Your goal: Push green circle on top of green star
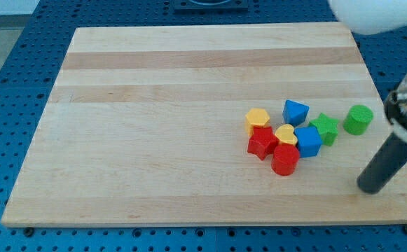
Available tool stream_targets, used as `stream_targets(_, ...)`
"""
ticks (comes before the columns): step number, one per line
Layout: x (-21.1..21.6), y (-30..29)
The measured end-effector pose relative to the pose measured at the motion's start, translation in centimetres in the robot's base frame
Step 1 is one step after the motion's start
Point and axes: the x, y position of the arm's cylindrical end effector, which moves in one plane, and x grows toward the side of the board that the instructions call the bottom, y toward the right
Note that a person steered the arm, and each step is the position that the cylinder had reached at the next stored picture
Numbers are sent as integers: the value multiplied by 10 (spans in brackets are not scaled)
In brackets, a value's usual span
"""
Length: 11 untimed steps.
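A wooden board (189, 105) is seen on a blue perforated table (7, 105). No gripper is fitted; my tip (370, 189) is set down at the view's lower right, below the green circle (358, 120), apart from it. The green star (324, 128) lies just left of the circle, touching a blue cube (307, 141).

The green circle (358, 120), a short upright cylinder, lies flat on the surface (154, 126) near the view's right edge. The green star (324, 128) lies flat just left of it, a narrow gap between.
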Motion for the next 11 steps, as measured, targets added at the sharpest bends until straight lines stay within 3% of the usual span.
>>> stream_targets(2, -69, -9)
stream_targets(3, -69, -9)
stream_targets(5, -74, 53)
stream_targets(8, -104, 27)
stream_targets(10, -162, -13)
stream_targets(11, -162, -11)
